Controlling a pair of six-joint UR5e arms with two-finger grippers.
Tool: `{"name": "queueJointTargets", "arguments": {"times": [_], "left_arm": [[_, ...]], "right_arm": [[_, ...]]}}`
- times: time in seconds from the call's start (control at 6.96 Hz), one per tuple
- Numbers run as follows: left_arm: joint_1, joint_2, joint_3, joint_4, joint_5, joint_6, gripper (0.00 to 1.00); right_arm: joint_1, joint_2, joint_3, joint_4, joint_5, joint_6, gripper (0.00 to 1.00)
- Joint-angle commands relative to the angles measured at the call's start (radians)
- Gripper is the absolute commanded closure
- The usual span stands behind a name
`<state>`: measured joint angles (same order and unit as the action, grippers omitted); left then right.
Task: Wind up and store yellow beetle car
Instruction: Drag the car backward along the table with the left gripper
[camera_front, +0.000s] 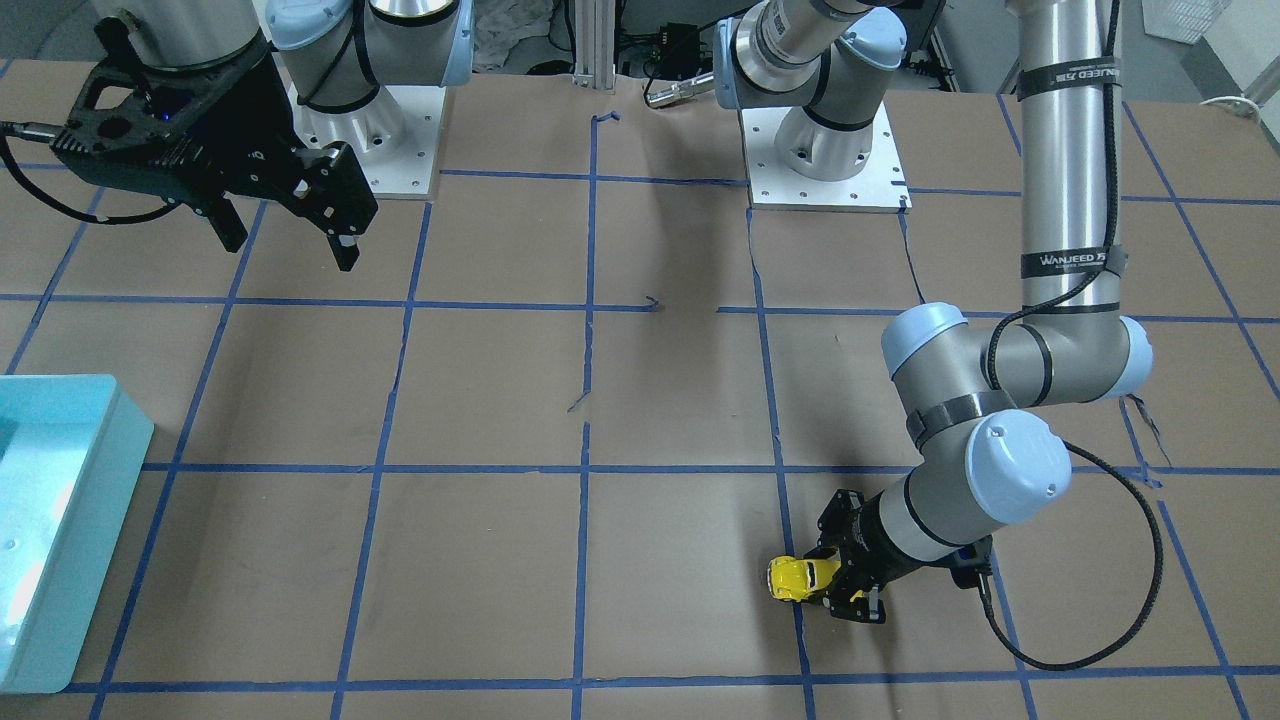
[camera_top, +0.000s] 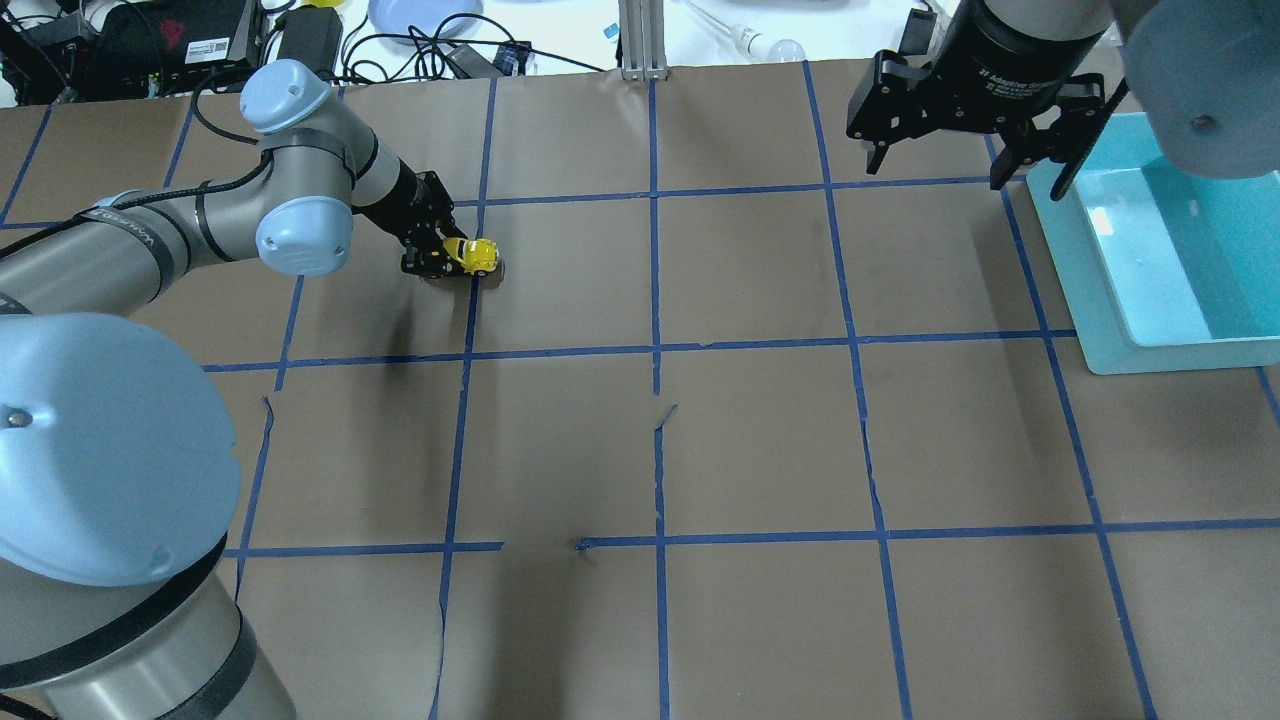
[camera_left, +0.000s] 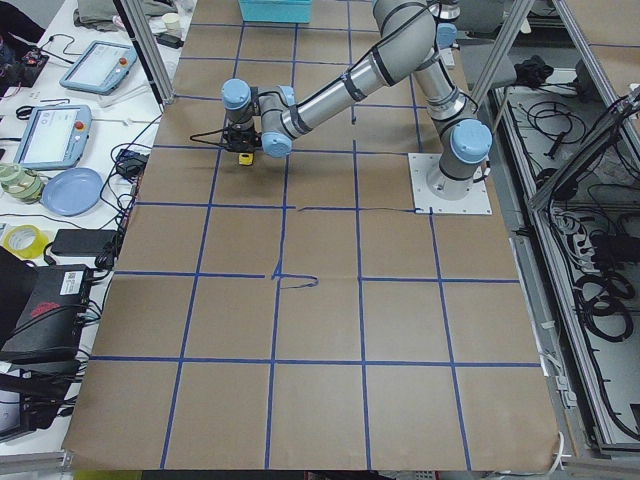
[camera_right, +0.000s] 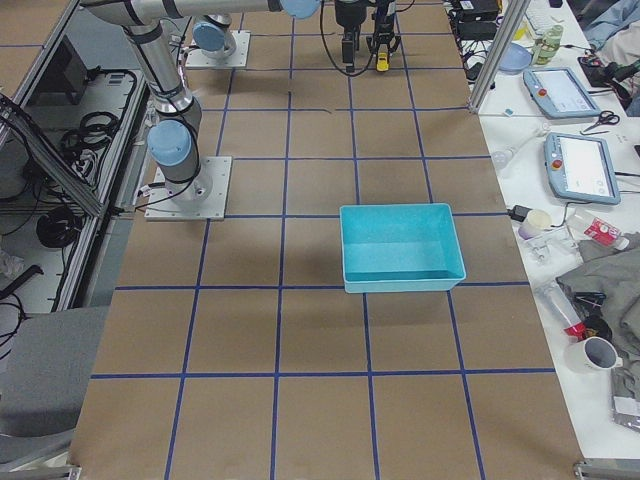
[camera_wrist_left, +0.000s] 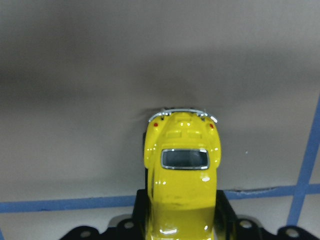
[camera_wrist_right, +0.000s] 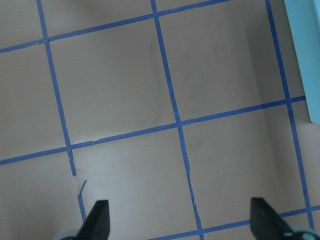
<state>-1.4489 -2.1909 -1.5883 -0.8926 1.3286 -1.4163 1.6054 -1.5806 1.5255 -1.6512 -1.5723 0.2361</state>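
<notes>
The yellow beetle car (camera_front: 797, 577) is a tiny glossy toy with a dark rear window. It sits on the brown paper table, held between the fingers of my left gripper (camera_front: 828, 580), which is shut on it low at the table. It shows in the overhead view (camera_top: 474, 255) and fills the left wrist view (camera_wrist_left: 181, 180), rear end pointing away. In the overhead view my left gripper (camera_top: 447, 255) reaches it from the left. My right gripper (camera_top: 960, 165) is open and empty, raised beside the teal bin (camera_top: 1180, 335). Its fingertips (camera_wrist_right: 97, 220) show wide apart.
The teal bin (camera_front: 60, 530) stands on the table on my right side, also in the exterior right view (camera_right: 400, 248). Blue tape lines (camera_top: 655, 350) grid the brown paper. Cables, tablets and a plate lie beyond the far table edge (camera_top: 420, 20).
</notes>
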Motion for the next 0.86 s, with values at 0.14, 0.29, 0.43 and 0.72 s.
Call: {"name": "queueJointTargets", "arguments": {"times": [0.14, 0.29, 0.43, 0.72], "left_arm": [[0.033, -0.004, 0.002, -0.002, 0.056, 0.022, 1.00], [0.048, -0.006, -0.002, 0.000, 0.058, 0.048, 1.00], [0.051, -0.006, -0.004, 0.000, 0.063, 0.077, 1.00], [0.083, -0.006, -0.001, 0.000, 0.060, 0.099, 1.00]], "right_arm": [[0.002, 0.001, 0.001, -0.001, 0.000, -0.004, 0.00], [0.002, -0.001, 0.001, 0.002, 0.000, -0.006, 0.00], [0.002, 0.001, 0.001, 0.002, 0.000, -0.006, 0.00], [0.001, 0.001, 0.001, 0.002, 0.000, -0.006, 0.00]]}}
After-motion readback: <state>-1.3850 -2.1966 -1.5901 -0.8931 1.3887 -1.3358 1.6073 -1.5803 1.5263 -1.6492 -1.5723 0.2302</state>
